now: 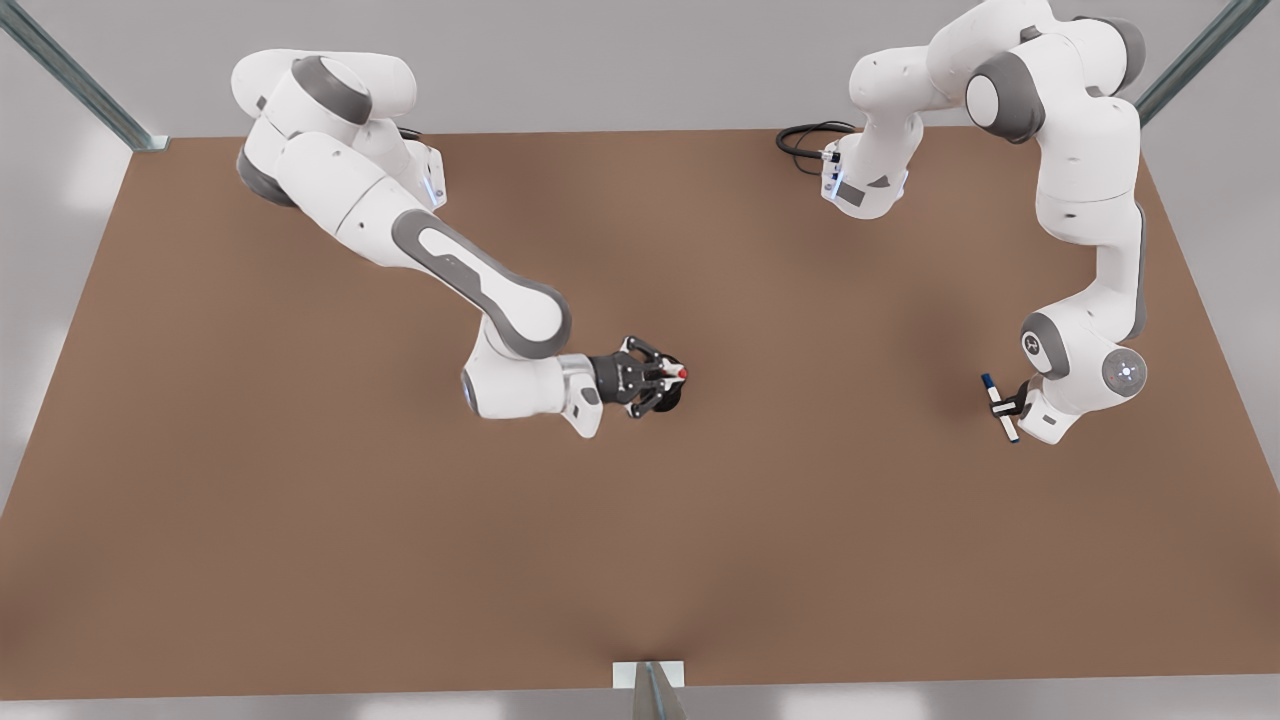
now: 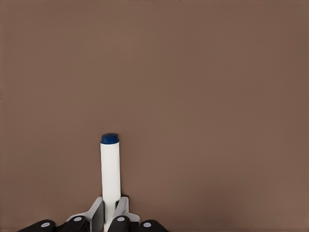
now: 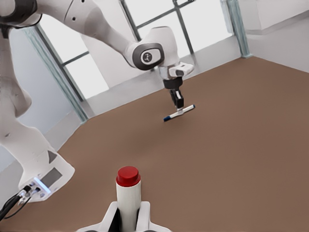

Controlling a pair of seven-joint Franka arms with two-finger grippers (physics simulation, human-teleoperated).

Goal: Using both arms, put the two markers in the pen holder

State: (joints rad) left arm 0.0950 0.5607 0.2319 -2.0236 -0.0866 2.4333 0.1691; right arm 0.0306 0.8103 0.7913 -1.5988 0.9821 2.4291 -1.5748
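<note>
red-capped marker [image 3: 128, 193] pinched in right pincer [image 1: 668, 378], right over the pen holder [image 1: 668, 398] mid-bench | blue-capped marker [image 1: 999, 407] clamped by left pincer [image 1: 1015, 405], well apart | tip: get red one vertical before releasing

We see a brown table [image 1: 300, 520] with a plain, even surface. At its far edge, toward the front view's right, a black cable [image 1: 805, 140] lies looped on the tabletop. Grey metal struts [image 1: 80, 80] rise slanting off the table's two far corners, and a small pale bracket [image 1: 648, 675] sits at the middle of the table's near edge. Beyond the table stand tall windows [image 3: 159, 19] with grey frames.
</note>
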